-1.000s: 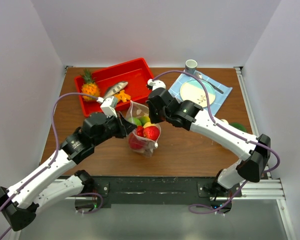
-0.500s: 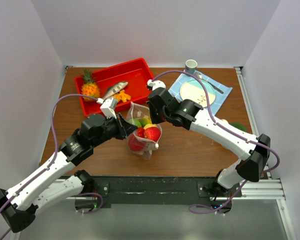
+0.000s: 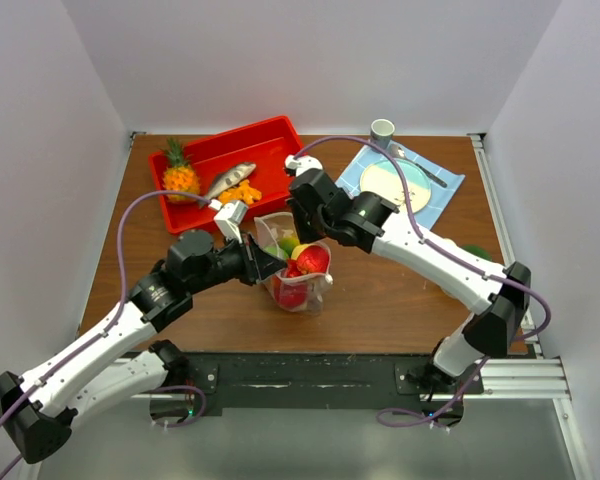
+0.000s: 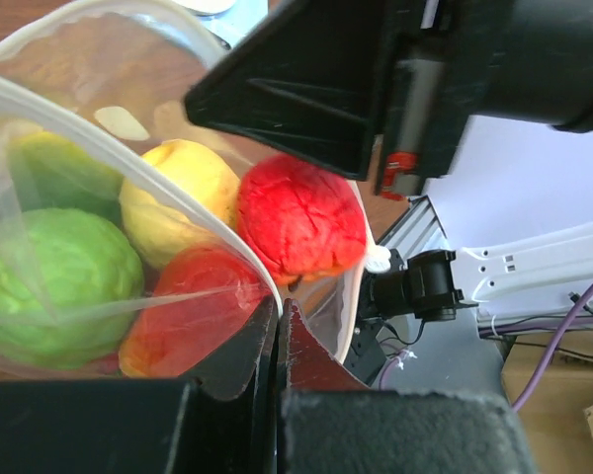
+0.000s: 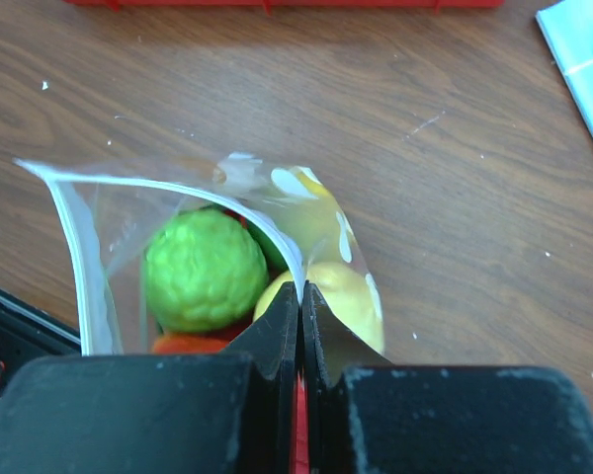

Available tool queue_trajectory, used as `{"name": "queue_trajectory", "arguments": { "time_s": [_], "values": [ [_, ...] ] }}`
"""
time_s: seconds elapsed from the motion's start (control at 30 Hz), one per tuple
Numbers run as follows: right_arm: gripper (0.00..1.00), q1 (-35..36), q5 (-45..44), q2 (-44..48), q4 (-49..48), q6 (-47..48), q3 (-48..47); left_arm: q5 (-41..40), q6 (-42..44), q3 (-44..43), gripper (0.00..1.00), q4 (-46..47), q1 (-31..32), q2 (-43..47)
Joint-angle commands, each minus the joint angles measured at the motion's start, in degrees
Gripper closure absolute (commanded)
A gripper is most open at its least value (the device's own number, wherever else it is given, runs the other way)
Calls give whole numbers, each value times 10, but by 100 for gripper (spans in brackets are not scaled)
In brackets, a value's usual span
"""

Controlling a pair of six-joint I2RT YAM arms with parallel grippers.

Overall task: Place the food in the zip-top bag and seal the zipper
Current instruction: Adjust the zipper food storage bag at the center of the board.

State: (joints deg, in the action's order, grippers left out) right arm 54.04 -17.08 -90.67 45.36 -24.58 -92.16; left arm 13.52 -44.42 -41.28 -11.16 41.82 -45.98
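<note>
1 zip-top bag (image 3: pixel 315 297) sits mid-frame. Through its plastic I count 5 pieces of food (image 3: pixel 311 260): 2 red fruits (image 4: pixel 298 219), 1 green fruit (image 4: pixel 59 276), 1 yellow fruit (image 4: pixel 178 197) and 1 yellow-green fruit (image 4: pixel 49 168). Upper left: 1 red tray (image 3: pixel 270 135), 1 pineapple (image 3: pixel 180 176), 1 fish (image 3: pixel 230 178). Upper right: 1 plate (image 3: pixel 380 186), 1 cup (image 3: pixel 382 130), 1 blue mat (image 3: pixel 442 190).

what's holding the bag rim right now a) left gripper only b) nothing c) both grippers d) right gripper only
c, the left gripper and the right gripper each have their fingers pinched shut on the bag rim
</note>
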Motion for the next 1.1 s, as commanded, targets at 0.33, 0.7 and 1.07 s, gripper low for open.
{"name": "queue_trajectory", "arguments": {
  "time_s": [0.33, 0.7, 1.07],
  "values": [
    [100, -9, 30, -35, -7, 22, -32, -74, -37, 7, 100, 30, 4, 23],
    [68, -10, 20, 21, -4, 19, -33, -135, -58, 3, 100, -5, 4, 60],
    [44, -10, 34, 109, -21, 11, 9, -177, -89, 16, 100, -16, 4, 77]
  ]
}}
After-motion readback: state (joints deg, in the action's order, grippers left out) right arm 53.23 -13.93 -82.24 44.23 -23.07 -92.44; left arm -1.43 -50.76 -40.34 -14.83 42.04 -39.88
